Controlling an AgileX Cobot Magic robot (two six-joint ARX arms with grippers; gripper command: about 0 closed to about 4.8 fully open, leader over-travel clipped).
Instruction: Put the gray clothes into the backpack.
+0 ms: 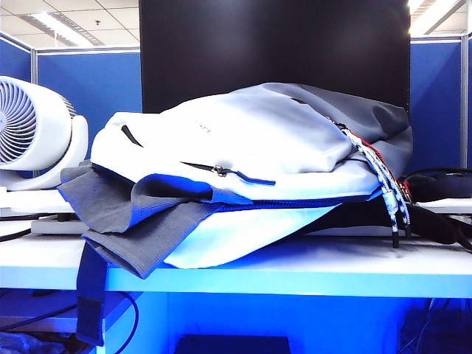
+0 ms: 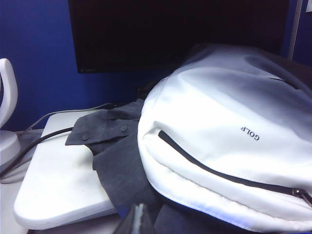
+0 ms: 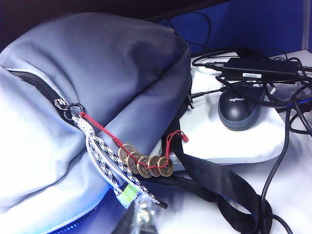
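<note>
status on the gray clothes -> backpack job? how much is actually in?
Partly done. The gray clothes run into the backpack through its open zip, but a large fold and a sleeve still spill out over the table edge; the collar end lies outside in the left wrist view. Nothing in hand: left gripper and right gripper are shut, holding nothing. Left: tuck in the rest.

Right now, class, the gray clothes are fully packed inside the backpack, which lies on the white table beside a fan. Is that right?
Not quite. The gray clothes are not fully inside: much of the garment spills from the open side of the backpack and hangs over the edge of the table, as the exterior view shows. The backpack does lie on the white table, beside the fan.
</note>
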